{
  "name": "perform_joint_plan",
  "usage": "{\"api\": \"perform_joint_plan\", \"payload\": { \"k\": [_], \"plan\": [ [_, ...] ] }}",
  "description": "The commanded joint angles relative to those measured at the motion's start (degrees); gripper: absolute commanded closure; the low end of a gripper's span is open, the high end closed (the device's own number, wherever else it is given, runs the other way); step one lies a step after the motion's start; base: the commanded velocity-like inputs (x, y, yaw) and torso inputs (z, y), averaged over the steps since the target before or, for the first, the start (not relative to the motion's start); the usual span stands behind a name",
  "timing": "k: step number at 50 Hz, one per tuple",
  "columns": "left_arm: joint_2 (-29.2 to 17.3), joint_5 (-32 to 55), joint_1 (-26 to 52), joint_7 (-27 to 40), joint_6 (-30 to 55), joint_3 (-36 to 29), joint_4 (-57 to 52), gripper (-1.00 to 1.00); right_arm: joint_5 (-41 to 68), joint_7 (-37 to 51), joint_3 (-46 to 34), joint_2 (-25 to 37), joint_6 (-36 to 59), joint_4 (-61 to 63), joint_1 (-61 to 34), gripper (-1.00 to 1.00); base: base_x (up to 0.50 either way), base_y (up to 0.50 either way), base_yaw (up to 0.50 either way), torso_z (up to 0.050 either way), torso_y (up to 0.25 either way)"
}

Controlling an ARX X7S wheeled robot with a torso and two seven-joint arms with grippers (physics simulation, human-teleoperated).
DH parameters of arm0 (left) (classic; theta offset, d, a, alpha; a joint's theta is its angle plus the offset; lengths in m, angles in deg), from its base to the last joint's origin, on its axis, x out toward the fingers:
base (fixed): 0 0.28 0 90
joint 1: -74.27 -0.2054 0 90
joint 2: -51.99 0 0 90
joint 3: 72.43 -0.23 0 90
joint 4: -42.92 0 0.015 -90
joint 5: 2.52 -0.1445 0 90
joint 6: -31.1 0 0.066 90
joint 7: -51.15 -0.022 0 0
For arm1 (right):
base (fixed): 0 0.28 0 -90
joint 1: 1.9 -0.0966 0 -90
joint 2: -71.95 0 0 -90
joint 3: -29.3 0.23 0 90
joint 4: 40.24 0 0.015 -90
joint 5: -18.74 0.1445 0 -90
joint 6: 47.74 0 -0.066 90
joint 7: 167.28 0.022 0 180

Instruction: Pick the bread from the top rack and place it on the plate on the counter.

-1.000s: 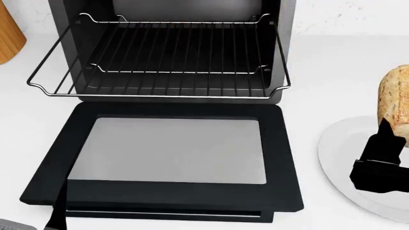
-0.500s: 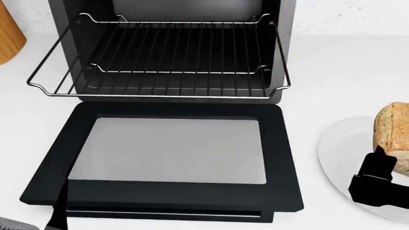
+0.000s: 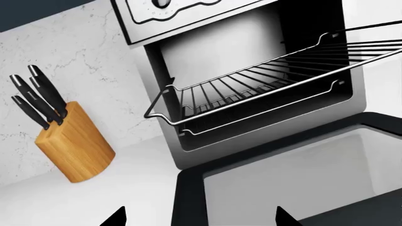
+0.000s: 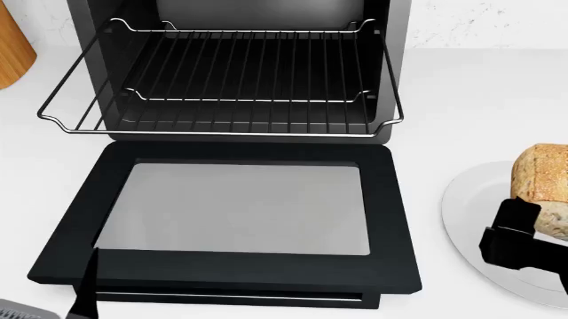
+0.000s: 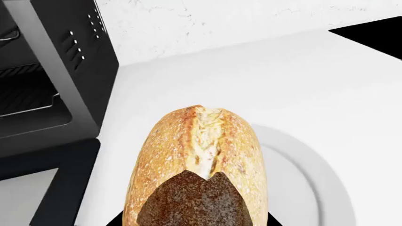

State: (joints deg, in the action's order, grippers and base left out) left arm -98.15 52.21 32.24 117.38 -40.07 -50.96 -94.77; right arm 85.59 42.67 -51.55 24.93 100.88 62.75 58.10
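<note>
Right tool (image 4: 525,234) clamped on the bread (image 4: 543,189), long axis running out from the jaws, low over the plate (image 4: 466,219) by counter's right edge; release next, probably.

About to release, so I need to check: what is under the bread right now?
The plate lies below the bread, on the counter. The right gripper grips the loaf. The loaf hides its own underside, so contact cannot be seen.
</note>
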Motion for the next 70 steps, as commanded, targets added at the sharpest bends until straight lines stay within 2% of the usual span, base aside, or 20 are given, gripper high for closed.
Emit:
{"api": "perform_joint_plan", "payload": {
  "k": [1, 15, 46, 47, 60, 70],
  "plan": [
    [0.66, 0.86, 0.94, 0.2, 1.34, 0.18, -0.2, -1.0, -4.72, -3.97, -3.59, -0.79, -1.52, -5.14, -2.39, 1.0, 0.0, 0.0, 0.0, 0.0, 0.0],
    [0.99, 1.09, 0.99, 0.27, 1.76, 0.2, 0.01, -1.0, -9.36, -7.34, -7.82, -2.93, -4.58, -12.34, -5.36, 1.0, 0.0, 0.0, 0.0, 0.0, 0.0],
    [1.12, 1.31, 0.77, 1.15, 2.6, 0.2, -0.89, -1.0, -15.07, -12.56, -11.61, -6.06, -11.22, -23.58, -8.35, 1.0, 0.0, 0.0, 0.0, 0.0, 0.0],
    [1.11, 1.27, 0.71, 1.17, 2.58, 0.18, -0.91, -1.0, -15.17, -12.4, -11.64, -6.04, -11.29, -23.37, -8.18, -1.0, 0.0, 0.0, 0.0, 0.0, 0.0],
    [1.41, 1.11, 0.51, 0.77, 2.4, 0.19, -0.48, -1.0, -13.67, -9.13, -9.81, -4.88, -10.64, -16.23, -6.13, -1.0, 0.0, 0.0, 0.0, 0.0, 0.0],
    [2.09, 0.95, 0.42, 0.16, 2.38, 0.08, 0.17, -1.0, -9.79, -4.9, -7.59, -2.52, -7.49, -3.69, -5.27, -1.0, 0.0, 0.0, 0.0, 0.0, 0.0]
  ]
}}
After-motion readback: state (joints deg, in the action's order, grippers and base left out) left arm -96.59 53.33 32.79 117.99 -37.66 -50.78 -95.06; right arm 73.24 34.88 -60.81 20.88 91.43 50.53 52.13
